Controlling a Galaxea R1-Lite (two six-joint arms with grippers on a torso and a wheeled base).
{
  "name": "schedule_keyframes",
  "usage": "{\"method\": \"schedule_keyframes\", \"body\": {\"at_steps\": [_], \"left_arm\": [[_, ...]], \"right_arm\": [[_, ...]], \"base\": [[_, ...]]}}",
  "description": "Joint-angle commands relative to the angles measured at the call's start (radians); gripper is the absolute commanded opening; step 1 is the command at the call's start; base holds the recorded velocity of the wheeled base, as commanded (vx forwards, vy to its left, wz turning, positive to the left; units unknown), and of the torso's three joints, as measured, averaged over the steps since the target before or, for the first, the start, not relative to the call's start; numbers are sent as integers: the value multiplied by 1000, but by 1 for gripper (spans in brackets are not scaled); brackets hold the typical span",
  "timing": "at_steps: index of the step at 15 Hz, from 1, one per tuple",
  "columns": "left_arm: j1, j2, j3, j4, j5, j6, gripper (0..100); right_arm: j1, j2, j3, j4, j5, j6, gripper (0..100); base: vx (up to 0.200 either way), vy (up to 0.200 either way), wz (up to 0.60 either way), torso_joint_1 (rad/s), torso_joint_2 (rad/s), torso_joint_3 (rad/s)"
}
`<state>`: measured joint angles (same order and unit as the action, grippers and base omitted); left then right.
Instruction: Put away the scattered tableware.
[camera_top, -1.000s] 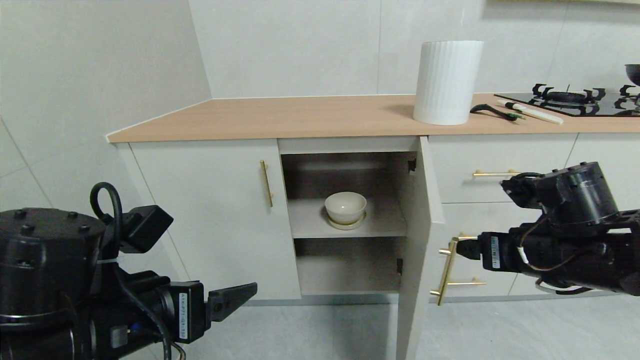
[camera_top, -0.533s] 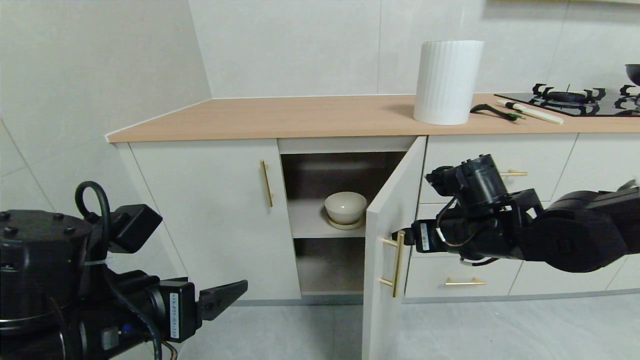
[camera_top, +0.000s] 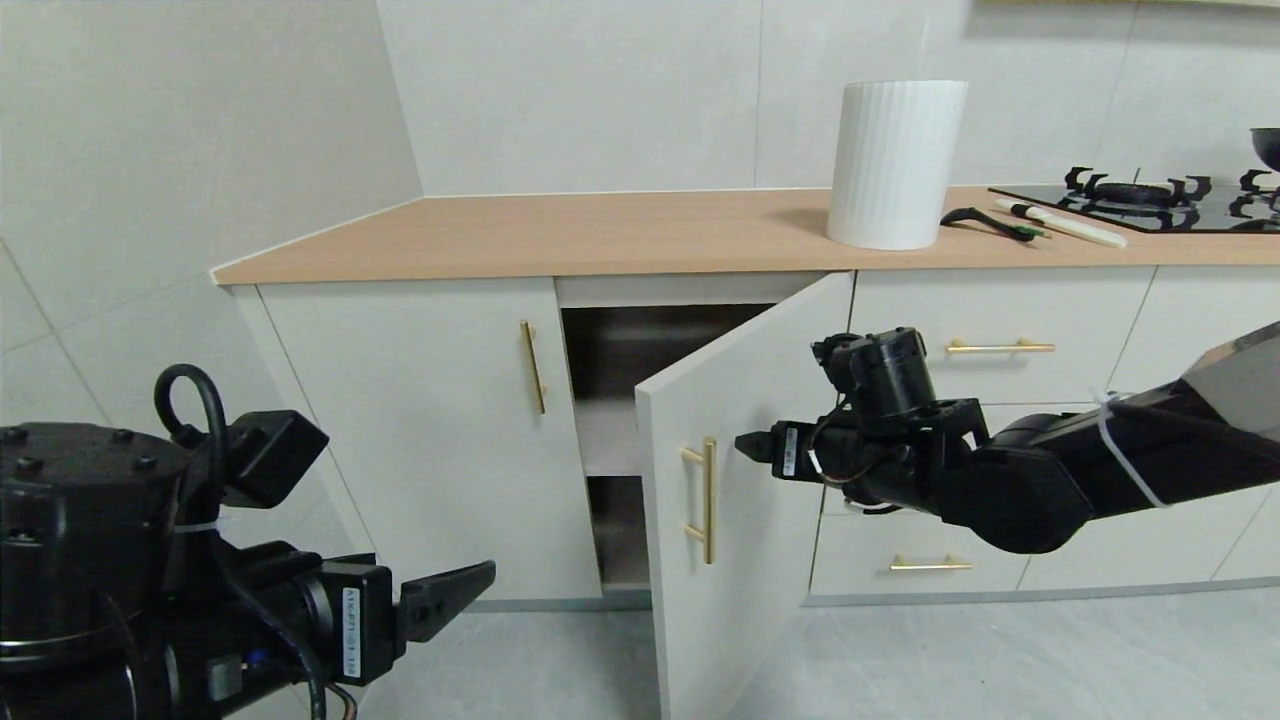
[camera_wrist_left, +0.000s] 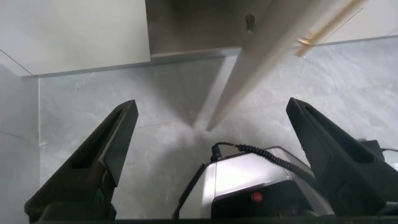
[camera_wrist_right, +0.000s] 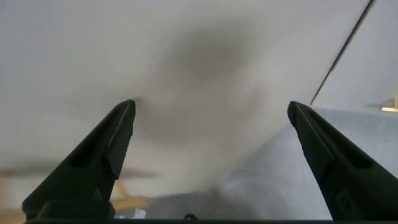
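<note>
The white cabinet door with a gold handle stands partly swung in, covering most of the opening below the countertop. My right gripper is open, its tips against the door's outer face just right of the handle. In the right wrist view the right gripper has its fingers spread wide, close before the pale door. My left gripper hangs low at the left, open and empty. In the left wrist view the left gripper is above the floor, with the door's lower edge beyond. The cabinet's shelf is partly hidden behind the door.
A tall white ribbed canister stands on the countertop, with a black utensil and a pale stick-like tool beside it, then a gas hob. The left cabinet door is closed. Drawers with gold handles lie to the right.
My right gripper has moved left, swinging the door from wide open to mostly closed. The bowl on the shelf is now hidden behind it. The left arm has barely moved.
</note>
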<state>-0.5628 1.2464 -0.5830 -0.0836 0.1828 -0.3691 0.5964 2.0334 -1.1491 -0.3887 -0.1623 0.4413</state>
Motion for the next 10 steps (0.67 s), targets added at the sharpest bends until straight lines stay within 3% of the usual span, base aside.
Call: {"method": "schedule_keyframes", "body": {"at_steps": [1, 5, 10], "left_arm": [[-2, 7, 2, -1, 0, -1, 100], [-2, 8, 3, -1, -2, 1, 100], [-2, 16, 2, 1, 0, -1, 100]], "right_arm": [[0, 65, -21, -18, -3, 22, 100], [-3, 122, -81, -27, -6, 102, 100], [-3, 163, -118, -29, -9, 132, 100]], "base": [[0, 0, 0, 0, 0, 0], [0, 0, 0, 0, 0, 0], [200, 0, 0, 2, 2, 6]]}}
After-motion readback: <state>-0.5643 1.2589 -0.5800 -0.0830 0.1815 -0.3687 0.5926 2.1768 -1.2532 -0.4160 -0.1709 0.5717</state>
